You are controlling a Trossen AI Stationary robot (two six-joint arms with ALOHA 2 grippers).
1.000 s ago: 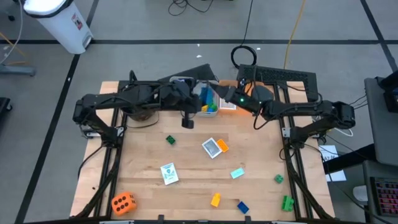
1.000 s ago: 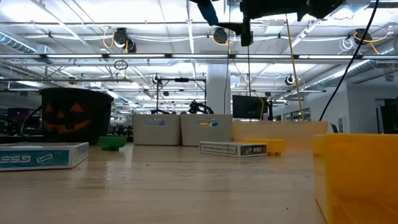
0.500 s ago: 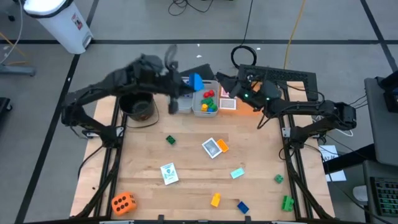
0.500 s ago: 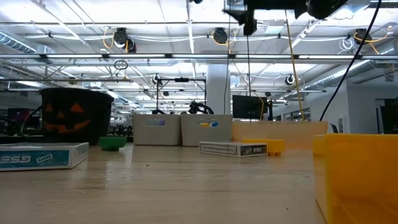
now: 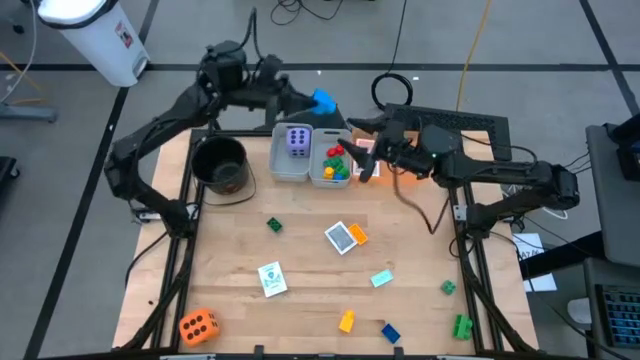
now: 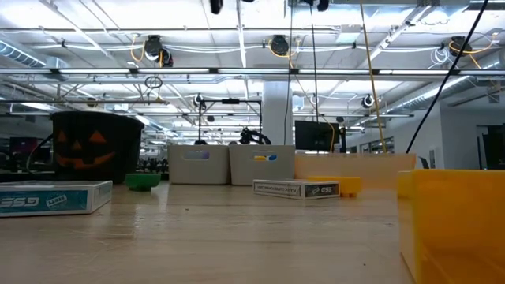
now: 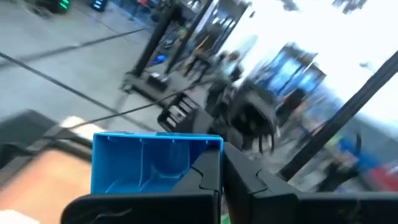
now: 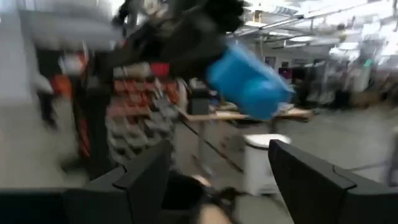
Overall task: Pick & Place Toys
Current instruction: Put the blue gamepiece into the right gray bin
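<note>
My left gripper (image 5: 308,100) is raised over the table's far edge, beyond two grey bins, and is shut on a blue hollow brick (image 7: 149,163), which also shows in the high view (image 5: 323,101) and the right wrist view (image 8: 249,78). The left bin (image 5: 277,165) holds a purple die (image 5: 297,140); the right bin (image 5: 318,178) holds red, green, yellow and blue bricks. My right gripper (image 8: 217,180) hovers open by the right bin (image 5: 362,150), nothing between its fingers. More toys lie on the table: cards (image 5: 342,237) (image 5: 271,278), an orange die (image 5: 198,325), and green (image 5: 273,226) and yellow (image 5: 346,321) bricks. My left gripper has the blue brick by one side wall (image 7: 214,154), at the brick's edge, with the hollow side facing the wrist camera. The fingers (image 7: 239,180) lie about level, coming from the table's far left. The brick is lifted clear of the table and the bins.
A black bucket (image 5: 222,165) stands left of the bins and a flat orange tray (image 5: 372,168) to their right. A teal card (image 5: 381,278), green bricks (image 5: 448,288) (image 5: 462,325) and a blue brick (image 5: 390,332) lie near the right front.
My left gripper has swung up from above the bins toward the table's far edge and rolled, carrying the blue brick with it and uncovering the purple die. My right gripper has risen a little and rolled about its own line, staying open.
</note>
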